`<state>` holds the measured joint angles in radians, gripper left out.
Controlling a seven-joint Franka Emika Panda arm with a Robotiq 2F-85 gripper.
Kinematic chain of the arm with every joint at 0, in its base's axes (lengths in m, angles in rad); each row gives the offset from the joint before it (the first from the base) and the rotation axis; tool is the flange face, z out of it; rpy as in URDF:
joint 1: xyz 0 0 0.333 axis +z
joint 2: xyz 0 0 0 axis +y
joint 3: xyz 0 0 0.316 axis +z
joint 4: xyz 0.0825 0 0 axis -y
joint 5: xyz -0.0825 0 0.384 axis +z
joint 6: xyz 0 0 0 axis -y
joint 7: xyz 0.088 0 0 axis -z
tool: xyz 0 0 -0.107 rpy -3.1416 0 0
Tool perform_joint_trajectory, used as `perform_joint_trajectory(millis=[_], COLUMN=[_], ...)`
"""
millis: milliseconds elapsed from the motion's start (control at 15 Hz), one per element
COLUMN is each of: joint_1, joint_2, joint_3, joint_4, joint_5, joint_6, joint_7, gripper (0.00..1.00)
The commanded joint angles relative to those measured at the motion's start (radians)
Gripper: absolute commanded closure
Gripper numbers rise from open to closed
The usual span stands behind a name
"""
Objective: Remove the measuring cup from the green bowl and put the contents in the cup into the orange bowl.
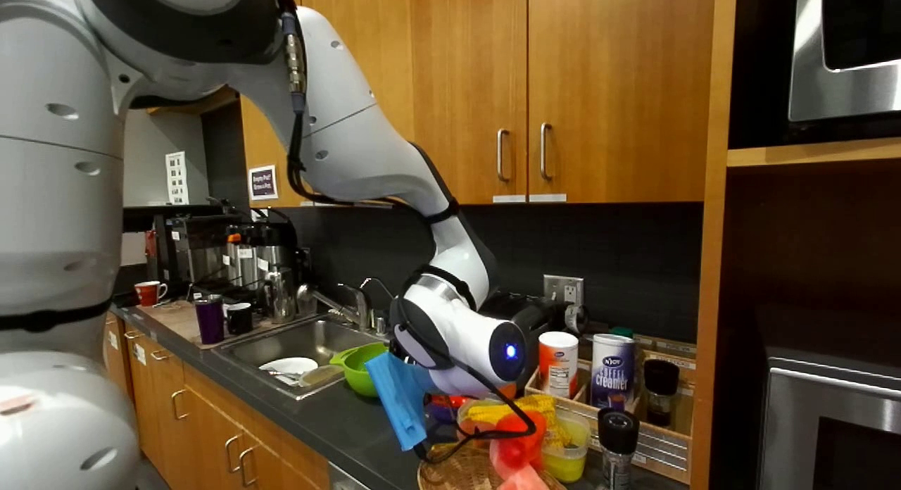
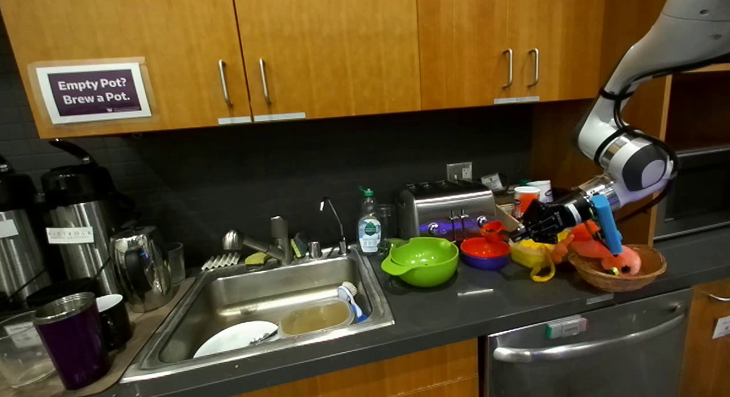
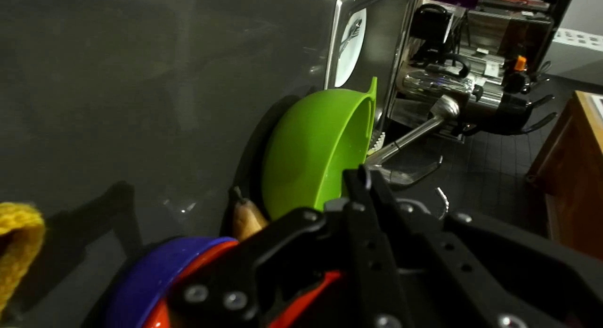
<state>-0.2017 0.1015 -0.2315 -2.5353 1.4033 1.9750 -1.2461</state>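
The green bowl (image 2: 425, 266) stands on the counter beside the sink; it also shows in an exterior view (image 1: 362, 377) and the wrist view (image 3: 304, 149). The orange bowl (image 2: 485, 247), with blue on its outside, stands to its right; the wrist view shows its orange-red edge (image 3: 158, 316) and blue side. A small red measuring cup (image 2: 491, 230) is just above the orange bowl, seemingly tilted; its contents cannot be made out. My gripper (image 2: 516, 234) is shut on the measuring cup's handle. In the wrist view the gripper fingertips (image 3: 362, 177) are nearly together and hide most of the cup.
A toaster (image 2: 450, 211) stands behind the bowls. The sink (image 2: 285, 300) lies beyond the green bowl. A pear (image 3: 247, 219) lies between the bowls. A woven basket (image 2: 619, 277) with toy items and a yellow-filled container (image 2: 530, 253) stand on the arm's side.
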Motion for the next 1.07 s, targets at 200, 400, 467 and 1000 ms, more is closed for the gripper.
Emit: perform_joint_trajectory(millis=[200,400,467,1000], joint_1=[0.004,0.006,0.006,0.022], joint_2=[0.013,0.026,0.031,0.038], joint_3=[0.013,0.016,0.016,0.028], joint_4=[0.018,0.043,0.054,0.099], joint_5=[0.033,0.035,0.037,0.027], joint_6=[0.070,0.079,0.082,0.206], joint_7=[-0.016,-0.007,-0.004,0.036], gripper=[0.99,0.99,0.99,0.99])
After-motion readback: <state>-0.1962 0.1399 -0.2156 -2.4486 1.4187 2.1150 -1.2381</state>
